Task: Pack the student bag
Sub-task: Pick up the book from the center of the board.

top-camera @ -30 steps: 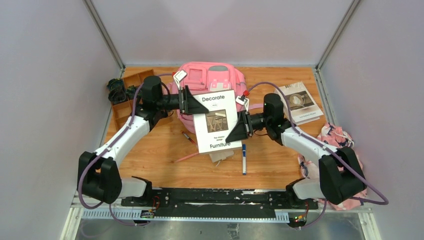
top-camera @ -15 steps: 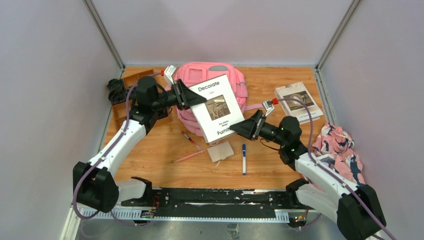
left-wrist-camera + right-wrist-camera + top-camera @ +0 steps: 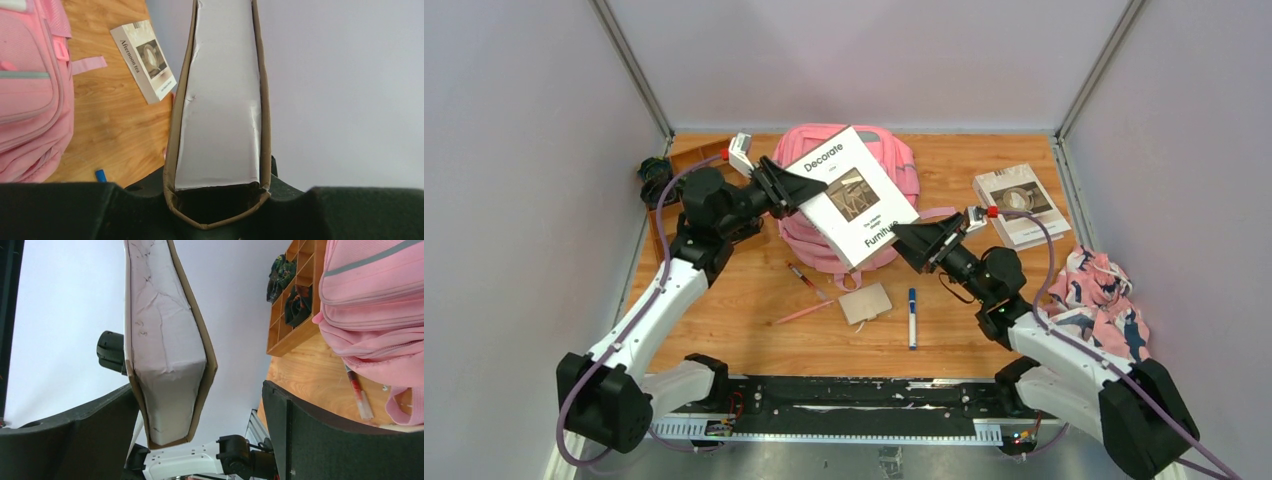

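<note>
Wooden table (image 3: 754, 300) bore your pink student bag (image 3: 902, 168) at twelve o'clock, under the tilted book (image 3: 852, 195), long axis ten-to-four, clamped at ten by your left gripper (image 3: 786, 190); your right gripper (image 3: 914, 238) stood wide apart around its four-o'clock corner.

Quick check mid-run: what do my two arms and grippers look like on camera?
The left arm and right arm have white links, black joints and a purple cable along each. The left gripper and right gripper are black wedges, each topped by a white camera box and red plug.
</note>
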Available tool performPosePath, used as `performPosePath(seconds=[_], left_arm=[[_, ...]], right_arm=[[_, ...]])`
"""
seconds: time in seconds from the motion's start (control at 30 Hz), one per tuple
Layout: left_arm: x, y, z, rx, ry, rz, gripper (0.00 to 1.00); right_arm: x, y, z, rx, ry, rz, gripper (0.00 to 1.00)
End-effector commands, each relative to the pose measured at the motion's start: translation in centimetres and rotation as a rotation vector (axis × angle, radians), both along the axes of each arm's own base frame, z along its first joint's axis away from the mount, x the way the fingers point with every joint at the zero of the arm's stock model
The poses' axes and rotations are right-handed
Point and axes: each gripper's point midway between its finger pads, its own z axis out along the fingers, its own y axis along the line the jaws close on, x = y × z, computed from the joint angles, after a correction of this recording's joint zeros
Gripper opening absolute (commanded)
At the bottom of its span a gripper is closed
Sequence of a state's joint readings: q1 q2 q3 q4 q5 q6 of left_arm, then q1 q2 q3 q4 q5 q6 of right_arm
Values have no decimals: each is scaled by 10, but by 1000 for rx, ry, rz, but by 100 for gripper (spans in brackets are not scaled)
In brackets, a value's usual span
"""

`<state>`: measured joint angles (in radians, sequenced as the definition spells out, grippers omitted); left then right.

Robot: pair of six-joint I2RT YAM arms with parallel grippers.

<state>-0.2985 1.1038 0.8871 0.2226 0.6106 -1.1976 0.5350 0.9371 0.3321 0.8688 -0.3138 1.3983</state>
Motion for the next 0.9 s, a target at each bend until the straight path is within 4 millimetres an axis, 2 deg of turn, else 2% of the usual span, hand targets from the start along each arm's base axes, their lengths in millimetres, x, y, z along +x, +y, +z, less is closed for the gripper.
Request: performPosePath(seconds=[0.0,0.2,0.3,0.43,0.57,0.63,0.73,0.83,0.87], left_arm=[[-5,-5,15,-52,-34,37,23],[-3,-15,6,-45,-16,60,24],[-2,-18,1,-37,-8,62,29],[-2,-24,-9,-21,9,47,48],[1,-26,-17,29,-22,47,73],[9,-19,-28,144,-23,88,77],[18,9,-66,510,-5,148,79],[29,44,-91,833,-17,194,79],[32,50,-98,913,-31,187,79]], right_arm=[[3,8,39,124,-76,2,94],[-1,21,60,170,-128,41,91],[-4,25,70,180,-150,55,85],[-3,26,69,165,-125,50,58],[-3,19,63,150,-114,18,42],[-4,11,58,142,-113,-22,36],[-6,-11,39,81,-71,-86,34],[-10,-41,16,-120,17,-192,32],[-14,-55,8,-216,42,-247,33]])
